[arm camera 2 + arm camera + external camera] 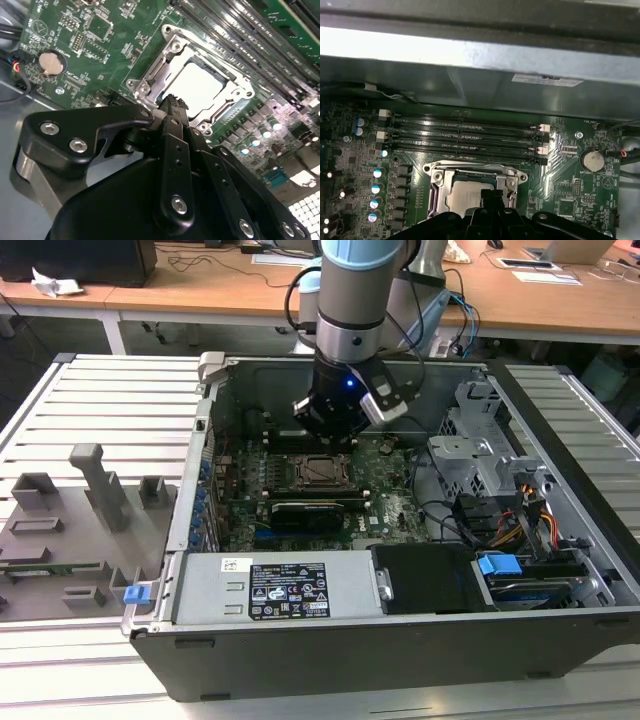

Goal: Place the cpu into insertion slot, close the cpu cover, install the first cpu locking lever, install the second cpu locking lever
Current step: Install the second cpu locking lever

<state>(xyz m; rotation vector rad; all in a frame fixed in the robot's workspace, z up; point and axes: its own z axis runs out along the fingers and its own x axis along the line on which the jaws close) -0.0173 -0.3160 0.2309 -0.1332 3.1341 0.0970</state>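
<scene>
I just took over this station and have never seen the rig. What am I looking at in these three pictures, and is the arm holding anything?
The exterior view shows a robot arm reaching down into an open computer case. The other two pictures come from cameras riding near the arm's wrist. Its gripper hangs just above the insertion slot on the green motherboard. The cpu already lies in the slot, and the cpu cover is down around it. The black fingers are together with nothing between them. Long memory slots run beside the socket, and a black expansion card sits nearby.
</scene>
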